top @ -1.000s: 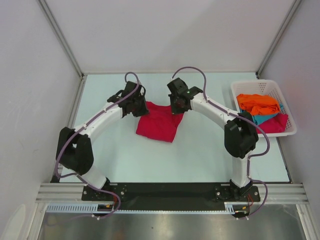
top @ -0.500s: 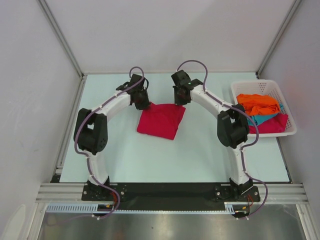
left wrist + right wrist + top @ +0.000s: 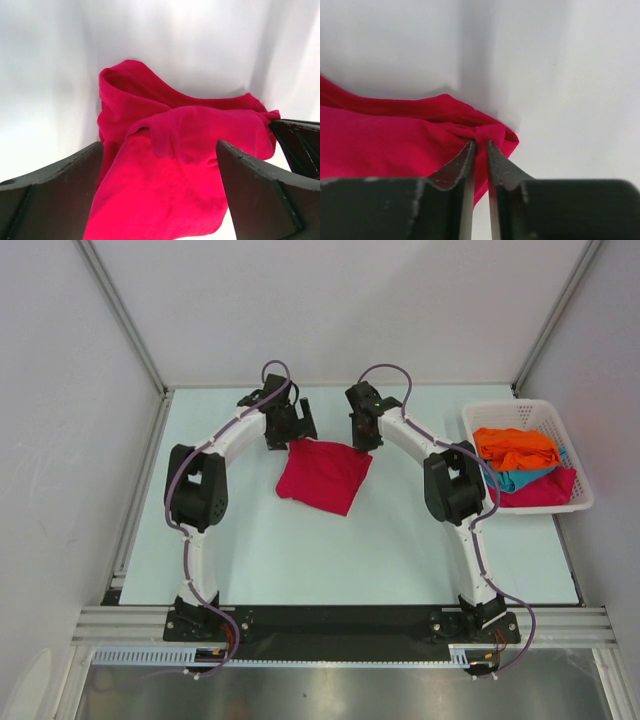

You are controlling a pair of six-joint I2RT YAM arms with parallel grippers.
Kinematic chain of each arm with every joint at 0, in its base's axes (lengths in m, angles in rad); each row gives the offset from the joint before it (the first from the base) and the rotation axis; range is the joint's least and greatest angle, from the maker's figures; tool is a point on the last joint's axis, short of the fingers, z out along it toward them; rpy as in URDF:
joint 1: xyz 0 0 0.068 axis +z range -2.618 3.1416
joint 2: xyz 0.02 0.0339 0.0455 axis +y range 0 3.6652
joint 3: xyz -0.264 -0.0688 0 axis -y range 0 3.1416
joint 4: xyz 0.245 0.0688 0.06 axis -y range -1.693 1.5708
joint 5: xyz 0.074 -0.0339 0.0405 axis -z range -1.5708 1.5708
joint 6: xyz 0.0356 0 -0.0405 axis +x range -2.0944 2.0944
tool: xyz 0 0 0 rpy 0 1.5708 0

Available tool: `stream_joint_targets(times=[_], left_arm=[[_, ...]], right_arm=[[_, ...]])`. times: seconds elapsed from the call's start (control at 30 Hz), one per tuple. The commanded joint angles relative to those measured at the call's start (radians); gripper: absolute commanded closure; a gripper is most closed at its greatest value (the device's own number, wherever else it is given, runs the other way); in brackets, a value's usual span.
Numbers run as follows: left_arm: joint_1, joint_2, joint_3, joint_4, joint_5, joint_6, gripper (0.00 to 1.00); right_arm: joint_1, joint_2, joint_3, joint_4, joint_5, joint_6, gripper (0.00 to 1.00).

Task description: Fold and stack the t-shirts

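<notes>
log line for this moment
step: folding red t-shirt | left pincer: open over shirt | right pincer: nearly closed at shirt corner, grip unclear | basket: other shirts inside

Red t-shirt lying folded near far edge of tabletop; left gripper and right gripper hanging over its far corners; basket sitting at far-right corner.

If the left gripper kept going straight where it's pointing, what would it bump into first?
The crimson red t-shirt. The left gripper is open and the rumpled cloth lies right ahead, so it would likely touch cloth first.
</notes>
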Motion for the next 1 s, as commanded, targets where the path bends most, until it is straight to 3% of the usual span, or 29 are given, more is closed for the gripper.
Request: stream_joint_targets(times=[0.0, 0.37, 0.63, 0.97], left_arm=[[0.013, -0.005, 0.034, -0.018, -0.022, 0.009, 0.00], [0.011, -0.088, -0.052, -0.015, -0.057, 0.009, 0.01], [0.008, -0.269, -0.292, 0.120, -0.117, -0.010, 0.01], [-0.006, -0.333, -0.472, 0.180, -0.103, -0.041, 0.00]], right_arm=[[-0.009, -0.004, 0.046, -0.004, 0.028, -0.034, 0.75], [0.010, -0.143, 0.029, 0.041, 0.129, -0.048, 0.69], [0.106, -0.246, -0.064, 0.070, 0.115, -0.013, 0.68], [0.235, -0.163, -0.149, 0.082, 0.059, 0.044, 0.69]])
